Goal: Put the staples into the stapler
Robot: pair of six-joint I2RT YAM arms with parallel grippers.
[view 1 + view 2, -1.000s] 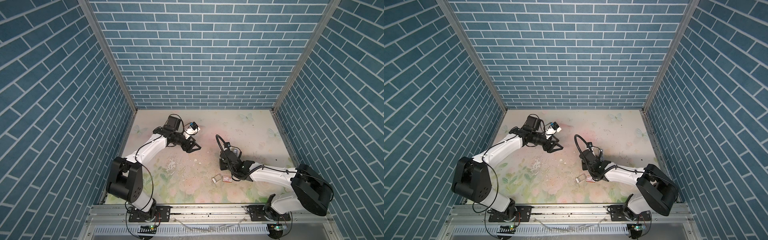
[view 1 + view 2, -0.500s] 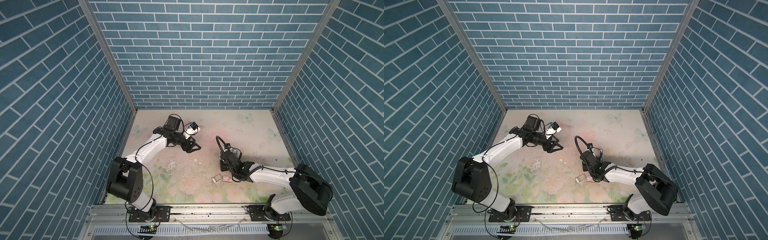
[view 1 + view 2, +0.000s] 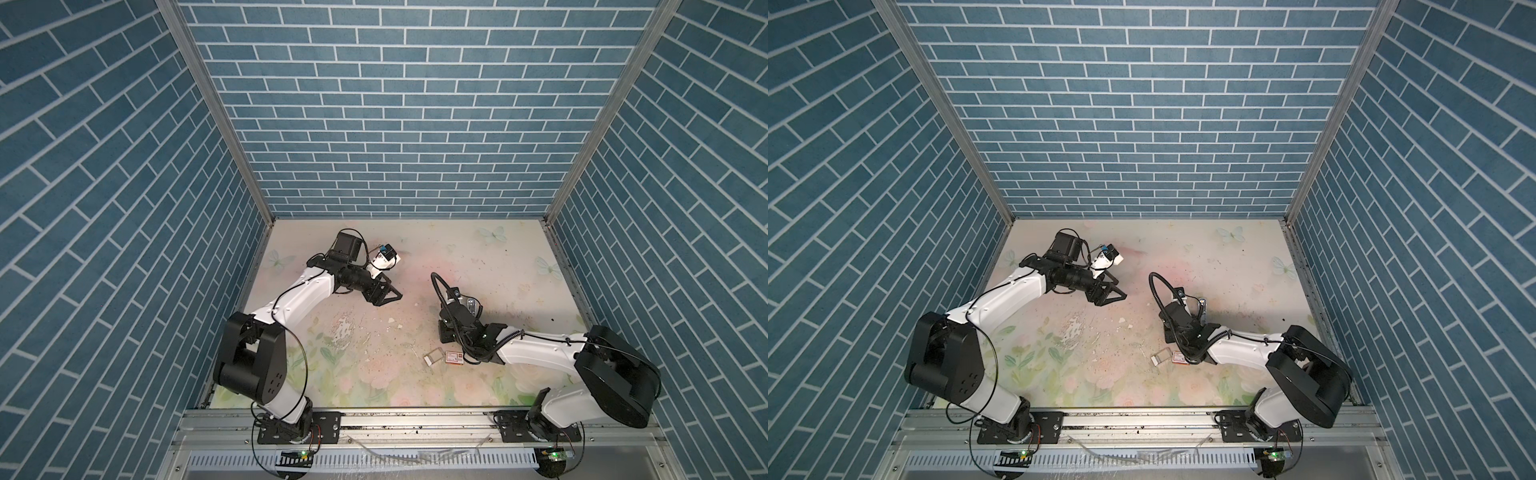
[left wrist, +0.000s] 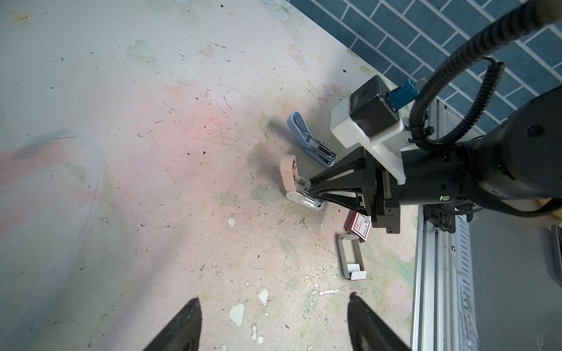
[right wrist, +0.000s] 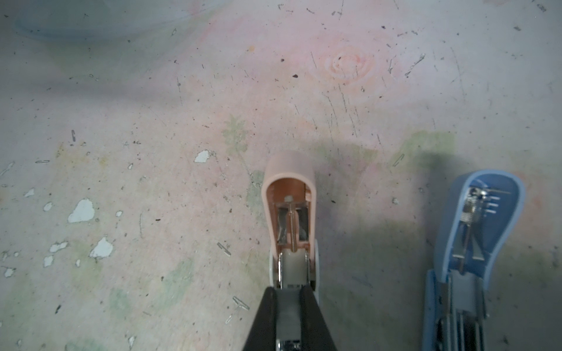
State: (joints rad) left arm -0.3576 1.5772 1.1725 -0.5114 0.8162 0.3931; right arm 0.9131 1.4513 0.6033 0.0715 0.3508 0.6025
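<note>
Right gripper was pinched nearly closed on the metal magazine end of the pink stapler, which lay hinged open on the tabletop. Couldn't tell whether a strip sat between the fingers. Blue stapler lay just beside it, also open. Close by the right wrist were the red-and-white box and next to it the grey tray, with a short staple strip at one end. Box print was too small to read. Left gripper hung over the table well apart from all that, fingers spread wide, nothing in them. Tabletop was a pastel floral print, scratched and chipped, with loose staples scattered about. Walls were blue brick pattern, with an aluminium rail along the front.
</note>
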